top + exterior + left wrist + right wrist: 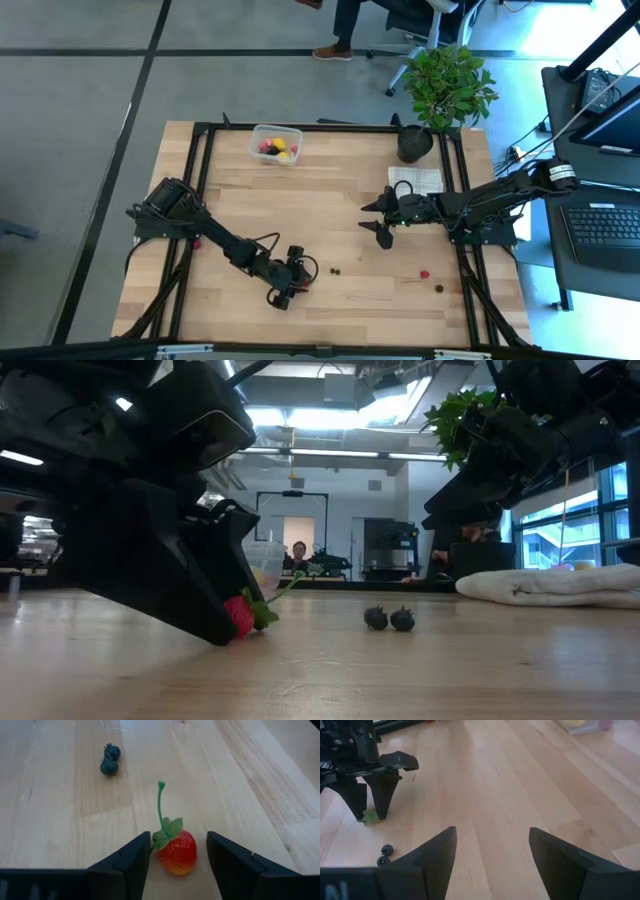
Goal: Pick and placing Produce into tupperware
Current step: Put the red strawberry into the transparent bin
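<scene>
Low and left of centre in the high view, the left gripper [177, 860] stands spread around a strawberry [177, 852]: light, hard, slick plastic, best pinched across its body. Right of centre, the right gripper [492, 852] hangs spread, holding nothing. The tupperware [276, 144] sits at upper centre.

My left gripper [215, 615] touches the table [420, 670] over a red strawberry [240, 617]. 2 dark berries [389, 619] sit near it, touching each other.
</scene>
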You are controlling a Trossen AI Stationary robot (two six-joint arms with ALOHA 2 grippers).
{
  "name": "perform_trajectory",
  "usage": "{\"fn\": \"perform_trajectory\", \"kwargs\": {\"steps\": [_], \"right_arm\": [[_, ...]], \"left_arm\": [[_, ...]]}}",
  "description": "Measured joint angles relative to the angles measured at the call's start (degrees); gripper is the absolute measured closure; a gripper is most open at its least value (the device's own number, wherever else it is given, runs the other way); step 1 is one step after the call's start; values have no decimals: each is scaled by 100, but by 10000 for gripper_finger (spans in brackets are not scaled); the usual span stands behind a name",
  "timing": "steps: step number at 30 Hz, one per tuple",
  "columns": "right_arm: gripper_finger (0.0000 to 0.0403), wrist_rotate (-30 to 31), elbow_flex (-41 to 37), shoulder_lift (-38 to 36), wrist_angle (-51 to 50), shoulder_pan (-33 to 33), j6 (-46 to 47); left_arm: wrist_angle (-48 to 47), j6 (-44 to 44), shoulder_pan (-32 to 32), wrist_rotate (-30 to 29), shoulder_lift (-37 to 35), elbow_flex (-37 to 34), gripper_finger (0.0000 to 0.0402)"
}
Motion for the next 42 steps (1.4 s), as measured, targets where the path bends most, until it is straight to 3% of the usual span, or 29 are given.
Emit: {"fn": "perform_trajectory", "kwargs": {"steps": [10, 13, 20, 26, 31, 36, 42], "right_arm": [[151, 0, 0, 0, 0, 0, 2], [151, 0, 0, 0, 2, -2, 2], [151, 0, 0, 0, 0, 0, -4], [151, 2, 0, 0, 0, 0, -20], [151, 2, 0, 0, 4, -1, -34], [151, 2, -2, 0, 34, -1, -46], [151, 33, -2, 0, 46, -60, -76]], "left_arm": [[-53, -114, 32, -17, -108, -24, 294], [-485, -587, 203, -46, -422, -55, 318], [-1627, -1159, 970, -26, -1577, -44, 319], [-2750, -1161, 2256, -33, -3008, -5, 303], [-3824, -645, 3633, -266, -3828, 500, 319], [-4841, -277, 4907, -248, -3827, 1150, 318], [-5352, -53, 6026, 151, -3231, 1461, 305]]}}
